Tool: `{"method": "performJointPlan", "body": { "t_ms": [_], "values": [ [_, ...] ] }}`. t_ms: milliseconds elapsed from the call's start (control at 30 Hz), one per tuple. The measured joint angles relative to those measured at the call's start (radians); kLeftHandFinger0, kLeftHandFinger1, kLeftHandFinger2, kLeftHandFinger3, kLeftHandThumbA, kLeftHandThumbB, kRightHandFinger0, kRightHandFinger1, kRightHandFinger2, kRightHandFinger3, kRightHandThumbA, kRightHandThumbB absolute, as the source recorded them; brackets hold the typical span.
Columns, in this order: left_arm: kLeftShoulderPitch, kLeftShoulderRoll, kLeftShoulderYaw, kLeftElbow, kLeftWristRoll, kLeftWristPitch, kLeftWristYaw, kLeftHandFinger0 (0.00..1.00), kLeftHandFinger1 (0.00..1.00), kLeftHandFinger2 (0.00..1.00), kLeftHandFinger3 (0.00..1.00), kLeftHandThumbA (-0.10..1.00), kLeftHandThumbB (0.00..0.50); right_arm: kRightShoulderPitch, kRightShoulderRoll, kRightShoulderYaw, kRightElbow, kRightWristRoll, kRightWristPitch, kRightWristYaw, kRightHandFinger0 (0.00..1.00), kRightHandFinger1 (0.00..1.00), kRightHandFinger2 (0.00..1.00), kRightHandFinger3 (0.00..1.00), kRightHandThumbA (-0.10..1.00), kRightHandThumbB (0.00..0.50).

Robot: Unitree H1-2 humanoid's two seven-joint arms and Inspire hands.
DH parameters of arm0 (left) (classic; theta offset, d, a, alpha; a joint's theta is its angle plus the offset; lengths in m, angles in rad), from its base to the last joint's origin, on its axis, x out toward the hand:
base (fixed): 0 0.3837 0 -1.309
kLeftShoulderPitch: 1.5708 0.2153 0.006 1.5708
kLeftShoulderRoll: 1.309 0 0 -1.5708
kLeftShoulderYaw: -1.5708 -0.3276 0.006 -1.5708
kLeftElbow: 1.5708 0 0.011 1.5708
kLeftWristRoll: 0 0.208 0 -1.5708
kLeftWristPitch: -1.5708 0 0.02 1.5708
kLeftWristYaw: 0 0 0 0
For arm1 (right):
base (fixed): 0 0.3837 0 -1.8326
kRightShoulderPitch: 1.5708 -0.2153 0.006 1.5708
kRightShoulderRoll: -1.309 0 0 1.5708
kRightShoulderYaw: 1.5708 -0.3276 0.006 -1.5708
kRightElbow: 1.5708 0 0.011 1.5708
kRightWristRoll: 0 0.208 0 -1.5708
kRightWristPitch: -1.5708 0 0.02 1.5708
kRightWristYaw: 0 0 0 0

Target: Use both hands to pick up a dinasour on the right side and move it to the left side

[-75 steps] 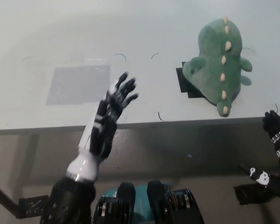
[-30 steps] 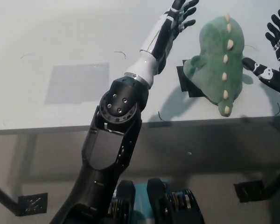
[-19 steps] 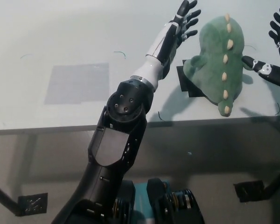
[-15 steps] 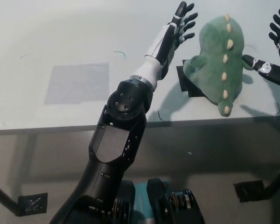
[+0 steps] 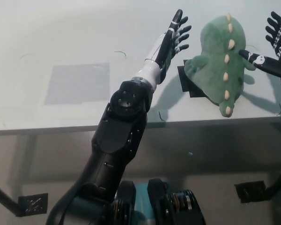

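Hands have closed in on the dinosaur (image 5: pixel 222 58) from both sides, and you are seeing the change clearly: a couple of seconds back the left hand (image 5: pixel 174 35) was hovering low near the table edge and the right hand (image 5: pixel 276 40) was barely in view at the corner, whereas now both are flanking the toy. Over the last half second the left hand has been easing a little back and away from the toy, and a gap is remaining between it and the toy's flank. Your right hand is showing no contact yet: one digit is reaching to the small stubby limb on the toy's right side but is hovering above it, while the rest are staying spread. Both hands are open, fingers apart, holding nothing. The dinosaur is lying on the right part of the table (image 5: pixel 61 33), partly over a dark square patch (image 5: pixel 183 82), not yet lifted, so I judge you are lining up the squeeze rather than carrying. The toy is looking soft and plush, a rounded green body with a row of pale cream spikes down its back, so it is likely giving under pressure. The tabletop is looking smooth and pale, with a flat grey rectangle (image 5: pixel 77 83) well apart to the left.
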Motion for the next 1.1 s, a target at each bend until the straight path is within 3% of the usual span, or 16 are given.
{"method": "performJointPlan", "body": {
  "t_ms": [233,400,533,600,800,900,1100],
  "values": [
    [-0.026,0.009,0.006,0.058,0.0,-0.002,0.0,1.0,1.0,1.0,1.0,1.0,0.258,-0.03,-0.014,0.012,0.121,-0.014,-0.021,0.013,1.0,1.0,1.0,1.0,1.0,0.103],
    [-0.056,0.011,0.016,0.13,-0.003,-0.002,0.003,1.0,1.0,1.0,1.0,1.0,0.294,-0.081,-0.02,0.02,0.209,-0.023,-0.052,0.023,1.0,1.0,1.0,1.0,1.0,0.153],
    [-0.081,0.015,0.015,0.208,-0.001,-0.004,0.014,1.0,1.0,1.0,1.0,1.0,0.302,-0.117,-0.02,0.035,0.277,-0.03,-0.078,0.026,1.0,1.0,1.0,1.0,1.0,0.128],
    [-0.087,0.017,0.012,0.236,0.002,-0.006,0.018,1.0,1.0,1.0,1.0,1.0,0.303,-0.122,-0.02,0.042,0.293,-0.034,-0.084,0.027,1.0,1.0,1.0,1.0,1.0,0.139],
    [-0.089,0.024,0.009,0.333,0.008,-0.009,0.03,1.0,1.0,1.0,1.0,1.0,0.342,-0.126,-0.02,0.068,0.366,-0.057,-0.11,0.025,1.0,1.0,1.0,1.0,1.0,0.133],
    [-0.089,0.024,0.004,0.371,0.013,-0.009,0.038,1.0,1.0,1.0,1.0,1.0,0.39,-0.127,-0.02,0.077,0.396,-0.065,-0.119,0.025,1.0,1.0,1.0,1.0,1.0,0.126],
    [-0.089,0.023,-0.003,0.42,0.018,-0.013,0.045,1.0,1.0,1.0,1.0,1.0,0.361,-0.138,-0.02,0.085,0.459,-0.072,-0.132,0.023,1.0,1.0,1.0,1.0,1.0,0.152]
  ]
}}
